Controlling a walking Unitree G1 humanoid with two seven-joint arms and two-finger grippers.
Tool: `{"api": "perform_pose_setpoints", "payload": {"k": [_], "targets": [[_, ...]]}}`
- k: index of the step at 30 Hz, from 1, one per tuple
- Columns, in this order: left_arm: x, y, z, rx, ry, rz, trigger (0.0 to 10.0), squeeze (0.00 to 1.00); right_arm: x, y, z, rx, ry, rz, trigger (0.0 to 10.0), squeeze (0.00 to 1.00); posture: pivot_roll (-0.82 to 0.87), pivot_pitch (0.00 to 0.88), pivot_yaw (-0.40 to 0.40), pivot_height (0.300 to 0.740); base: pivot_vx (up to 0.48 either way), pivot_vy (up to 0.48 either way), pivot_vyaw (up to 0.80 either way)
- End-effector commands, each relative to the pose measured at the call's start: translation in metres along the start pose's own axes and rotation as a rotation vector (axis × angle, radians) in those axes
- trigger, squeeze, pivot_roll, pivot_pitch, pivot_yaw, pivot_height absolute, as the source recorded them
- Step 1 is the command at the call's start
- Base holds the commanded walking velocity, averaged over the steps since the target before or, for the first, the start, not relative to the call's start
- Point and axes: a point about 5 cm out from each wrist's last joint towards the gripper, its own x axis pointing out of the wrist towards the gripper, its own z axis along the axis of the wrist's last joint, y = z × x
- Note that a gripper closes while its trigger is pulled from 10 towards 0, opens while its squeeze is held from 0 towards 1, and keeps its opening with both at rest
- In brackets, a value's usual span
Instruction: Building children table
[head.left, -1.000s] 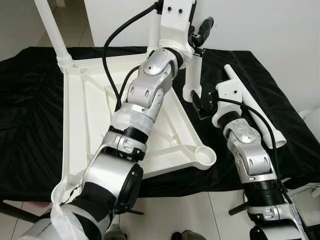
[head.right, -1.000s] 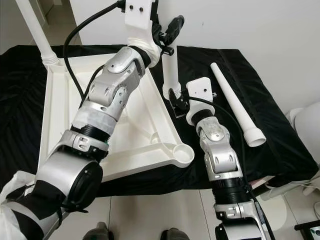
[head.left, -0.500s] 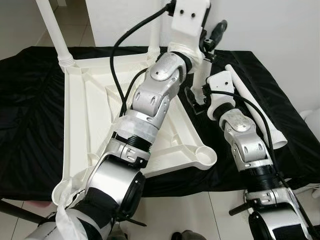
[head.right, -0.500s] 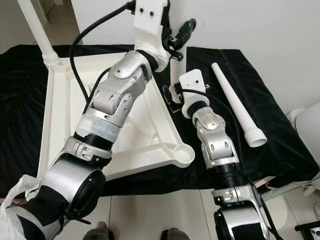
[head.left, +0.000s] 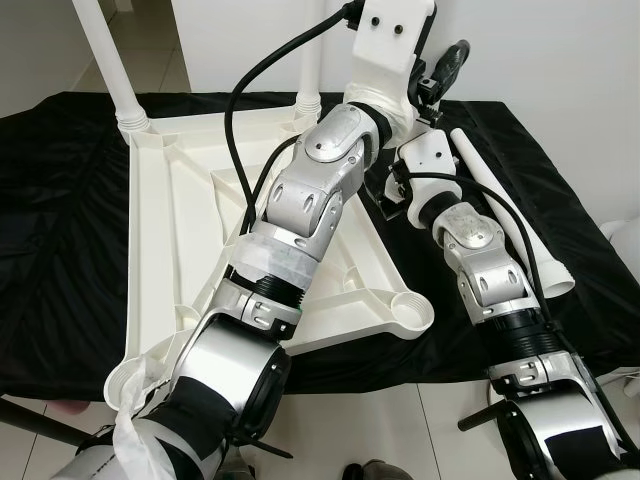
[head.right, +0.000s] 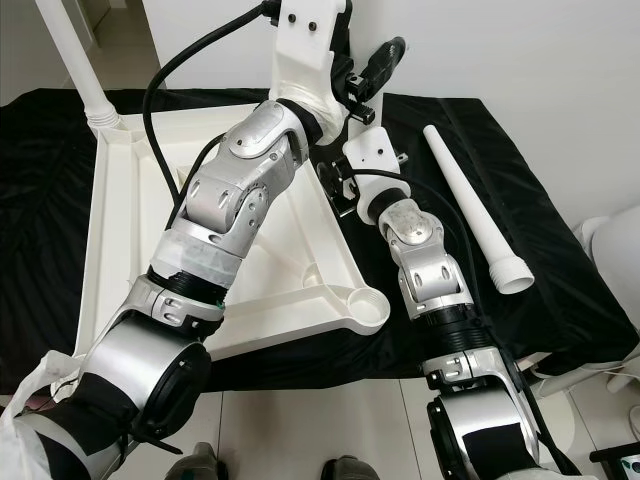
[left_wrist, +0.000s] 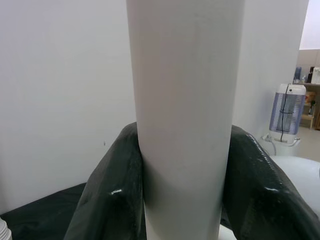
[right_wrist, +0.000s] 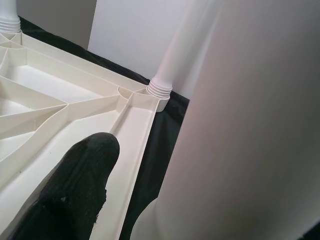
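Black fingers (left_wrist: 112, 200) of the left gripper (left_wrist: 182, 195) clamp a white leg (left_wrist: 185, 110) from both sides, holding it upright just past the far right edge of the tabletop (head.left: 180, 230). Right gripper (head.right: 335, 190) sits low against the same leg; one finger (right_wrist: 70, 190) shows beside it, but I cannot tell how wide it stands. Outward, the overturned tabletop lies on a black cloth (head.left: 60, 200) with two legs (head.left: 110, 60) screwed into its far corners, an empty socket (head.left: 410, 312) near, and a loose leg (head.right: 470, 205) lying to the right.
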Motion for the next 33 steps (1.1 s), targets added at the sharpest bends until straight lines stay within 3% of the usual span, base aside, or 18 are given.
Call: {"api": "perform_pose_setpoints", "payload": {"k": [1, 3, 4, 5, 6, 8, 9, 16, 20, 21, 24, 25, 26, 33], "targets": [[0.001, -0.008, 0.000, -0.016, -0.004, -0.026, 10.0, 0.00, 0.002, -0.001, 0.002, -0.008, -0.013, 0.011, 10.0, 0.00, 0.05, 0.000, -0.041, 0.740, 0.000, 0.000, 0.00], [0.001, -0.008, 0.000, -0.017, -0.005, -0.027, 10.0, 0.00, 0.002, -0.001, 0.004, -0.012, -0.024, 0.009, 9.4, 0.00, 0.05, 0.000, -0.040, 0.740, 0.000, 0.000, 0.00], [0.001, -0.008, 0.001, -0.018, -0.005, -0.026, 10.0, 0.00, 0.002, -0.002, 0.004, -0.007, -0.030, 0.008, 6.9, 0.00, 0.05, 0.000, -0.040, 0.740, 0.000, 0.000, 0.00], [0.001, -0.008, 0.001, -0.018, -0.005, -0.026, 10.0, 0.00, 0.002, -0.002, 0.004, -0.007, -0.030, 0.008, 6.9, 0.00, 0.05, 0.000, -0.040, 0.740, 0.000, 0.000, 0.00], [0.001, -0.008, 0.001, -0.018, -0.005, -0.026, 10.0, 0.00, 0.003, -0.003, 0.004, -0.005, -0.032, 0.007, 2.4, 0.00, 0.05, 0.000, -0.040, 0.740, 0.000, 0.000, 0.00], [0.001, -0.008, 0.001, -0.019, -0.005, -0.026, 10.0, 0.00, 0.003, -0.004, 0.003, -0.005, -0.032, 0.006, 2.4, 0.00, 0.05, 0.000, -0.040, 0.740, 0.000, 0.000, 0.00], [0.001, -0.008, 0.001, -0.018, -0.004, -0.023, 10.0, 0.00, 0.003, -0.005, 0.003, -0.003, -0.036, 0.004, 0.0, 0.00, 0.05, 0.000, -0.040, 0.740, 0.000, 0.000, 0.00], [0.001, -0.006, 0.000, -0.018, 0.001, -0.015, 10.0, 0.00, 0.001, -0.007, 0.003, 0.003, -0.048, -0.011, 0.0, 0.00, 0.05, 0.000, -0.041, 0.740, 0.000, 0.000, 0.00], [0.000, -0.004, -0.001, -0.018, 0.008, 0.000, 10.0, 0.00, -0.003, -0.013, -0.002, 0.051, -0.047, -0.098, 0.0, 0.00, 0.05, 0.000, -0.043, 0.740, 0.000, 0.000, 0.00], [-0.001, -0.004, -0.002, -0.021, 0.009, -0.001, 10.0, 0.00, -0.004, -0.015, -0.003, 0.070, -0.043, -0.124, 10.0, 0.00, 0.05, 0.000, -0.045, 0.740, 0.000, 0.000, 0.00], [-0.001, -0.004, -0.002, -0.027, 0.011, -0.004, 10.0, 0.00, -0.005, -0.016, -0.003, 0.088, -0.047, -0.148, 10.0, 0.00, 0.05, 0.000, -0.045, 0.740, 0.000, 0.000, 0.00], [-0.002, -0.004, -0.003, -0.049, 0.014, -0.012, 10.0, 0.95, -0.006, -0.017, -0.003, 0.116, -0.048, -0.167, 10.0, 0.00, 0.05, 0.000, -0.047, 0.740, 0.000, 0.000, 0.00], [-0.002, -0.006, -0.004, -0.078, 0.011, -0.035, 10.0, 1.00, -0.006, -0.018, -0.003, 0.137, -0.049, -0.193, 10.0, 0.00, 0.04, 0.000, -0.045, 0.740, 0.000, 0.000, 0.00], [-0.003, -0.006, -0.003, -0.115, 0.004, -0.049, 10.0, 1.00, -0.009, -0.021, -0.006, 0.210, -0.046, -0.265, 10.0, 0.00, 0.05, 0.000, -0.043, 0.740, 0.000, 0.000, 0.00]]}}
